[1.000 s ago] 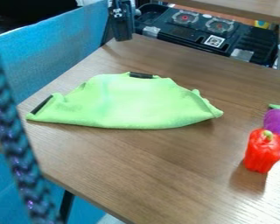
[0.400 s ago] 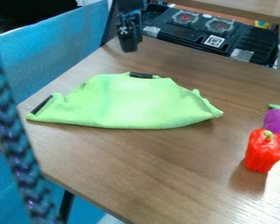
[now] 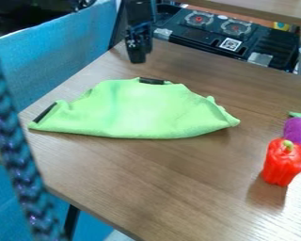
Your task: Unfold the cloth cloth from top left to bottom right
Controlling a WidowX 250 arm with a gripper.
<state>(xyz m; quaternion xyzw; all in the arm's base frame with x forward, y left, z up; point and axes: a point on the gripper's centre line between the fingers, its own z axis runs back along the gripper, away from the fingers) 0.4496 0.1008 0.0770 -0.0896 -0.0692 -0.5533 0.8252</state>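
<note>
one green cloth (image 3: pixel 140 110) lies folded on the wooden table (image 3: pixel 159 188), well apart from a red toy pepper (image 3: pixel 283 162). the black gripper (image 3: pixel 138 55) hangs just beyond the cloth's far edge, not touching it, and from here i can't tell whether it's clenched or released

A toy vegetable set and a robot arm (image 3: pixel 138 28) over a wood-grain counter (image 3: pixel 146 188), with a black case (image 3: pixel 197 30) bearing a printed square code at upper right, suggest a robotics lab.
</note>
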